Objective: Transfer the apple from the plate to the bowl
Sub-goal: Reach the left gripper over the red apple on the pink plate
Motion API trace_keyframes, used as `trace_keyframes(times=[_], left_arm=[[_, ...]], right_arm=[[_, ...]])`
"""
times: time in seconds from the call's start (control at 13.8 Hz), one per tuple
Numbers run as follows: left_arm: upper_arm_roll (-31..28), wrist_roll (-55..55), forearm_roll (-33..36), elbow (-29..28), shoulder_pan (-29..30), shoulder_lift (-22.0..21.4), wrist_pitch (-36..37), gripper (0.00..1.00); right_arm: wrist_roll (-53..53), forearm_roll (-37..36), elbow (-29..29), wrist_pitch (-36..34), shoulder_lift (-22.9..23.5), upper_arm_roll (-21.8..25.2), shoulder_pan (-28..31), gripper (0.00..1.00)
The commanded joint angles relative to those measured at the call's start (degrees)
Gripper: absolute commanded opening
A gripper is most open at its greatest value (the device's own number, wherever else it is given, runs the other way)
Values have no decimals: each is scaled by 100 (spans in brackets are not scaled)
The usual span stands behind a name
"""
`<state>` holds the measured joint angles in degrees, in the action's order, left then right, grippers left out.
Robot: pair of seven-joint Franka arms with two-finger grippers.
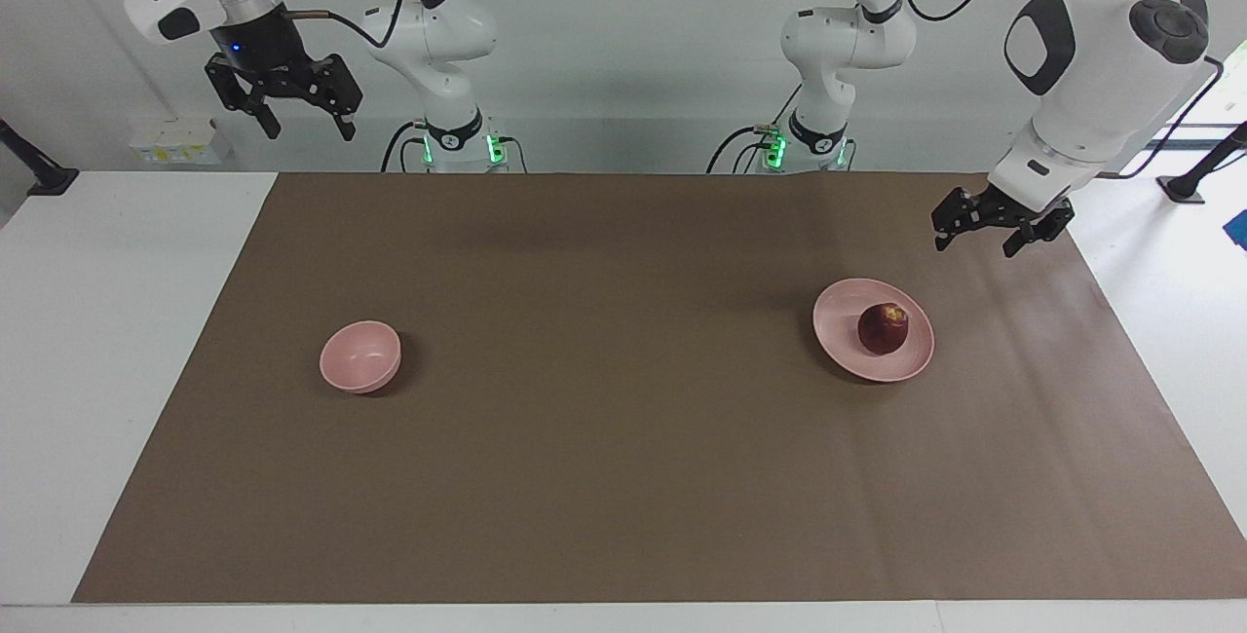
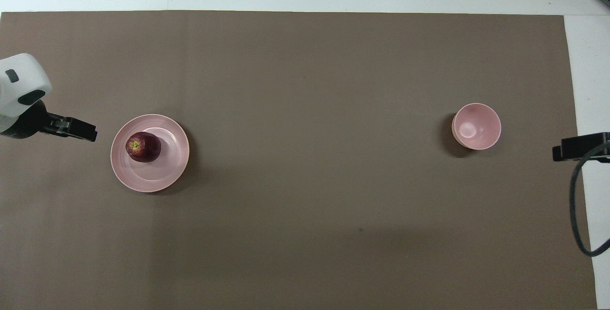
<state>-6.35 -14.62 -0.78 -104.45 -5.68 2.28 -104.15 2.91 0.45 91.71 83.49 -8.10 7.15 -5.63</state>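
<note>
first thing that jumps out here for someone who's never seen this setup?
The dark red apple sitting on the pale pink plate, toward the left arm's end of the brown mat. Next, the small pink bowl, empty, toward the right arm's end, with a wide stretch of bare mat between the two. The left gripper hangs open in the air beside the plate, touching nothing, while the right gripper waits open, high up.

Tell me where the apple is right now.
The apple sits on the plate toward the left arm's end of the table, far from the bowl.
</note>
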Motion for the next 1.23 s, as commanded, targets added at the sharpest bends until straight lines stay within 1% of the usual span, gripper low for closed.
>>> trace_keyframes(times=[0.0, 0.07, 0.29, 0.36, 0.58, 0.65, 0.8, 0.87, 1.16], left_arm=[[10, -260, -45, -374, 128, -96, -439, 100], [10, -234, -45, -444, 85, -52, -501, 100], [37, 106, -62, -611, -46, 307, -1106, 100], [37, 335, -62, -629, -230, 500, -1351, 100], [37, 653, -62, -725, -477, 800, -1757, 100], [37, 767, -62, -856, -521, 879, -1950, 100], [37, 785, -62, -1286, -530, 827, -2337, 100], [37, 785, -62, -1419, -530, 801, -2382, 100], [46, 785, -97, -1622, -504, 783, -2330, 100]], right_arm=[[34, 60, -30, -52, -16, 6, 10, 100], [34, 60, -30, -52, -16, 6, 10, 100], [34, 60, -30, -52, -16, 6, 10, 100], [34, 60, -30, -52, -16, 14, 10, 100], [34, 60, -30, -52, -16, 6, 10, 100], [34, 69, -30, -52, -16, 14, 10, 100], [34, 60, -30, -52, -16, 14, 10, 100], [34, 60, -30, -52, -16, 15, 10, 100], [34, 60, -30, -52, -16, 6, 10, 100]])
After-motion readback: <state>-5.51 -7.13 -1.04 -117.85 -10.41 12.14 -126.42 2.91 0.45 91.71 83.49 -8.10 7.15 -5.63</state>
